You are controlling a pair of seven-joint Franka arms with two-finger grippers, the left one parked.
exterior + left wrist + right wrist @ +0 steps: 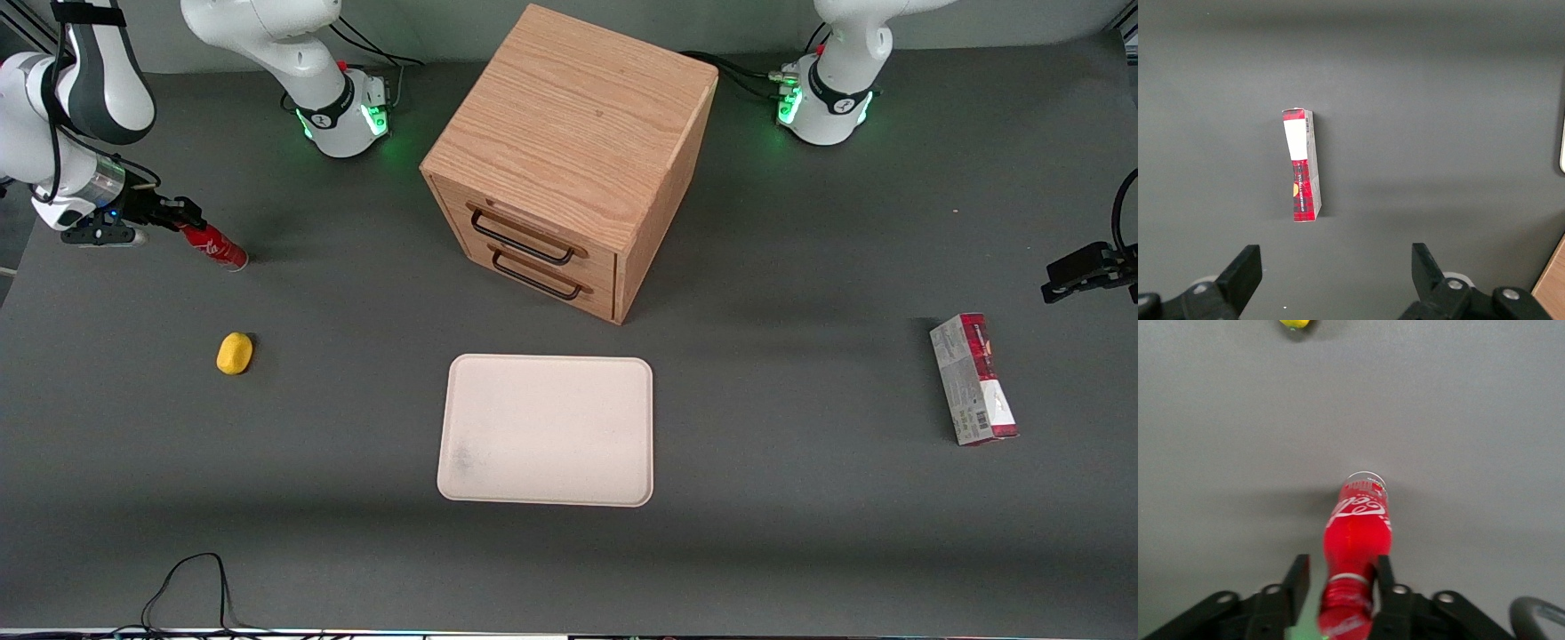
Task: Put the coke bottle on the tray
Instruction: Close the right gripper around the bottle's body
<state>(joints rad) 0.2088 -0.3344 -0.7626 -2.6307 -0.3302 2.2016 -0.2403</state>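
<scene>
coke bottle (1357, 540) tilted, neck between the fingers, base on the bench (356, 427) | hand (178, 216) closing on its neck at working arm's end | yellow lump (234, 353) near hand, nearer front camera | tray (547, 430) well apart, bare

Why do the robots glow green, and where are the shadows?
Front view: green lights glow on the arm bases; the cabinet casts a soft shadow on the table. Right wrist view: the gripper straddles the coke bottle, which looks a little blurry near the camera.
</scene>
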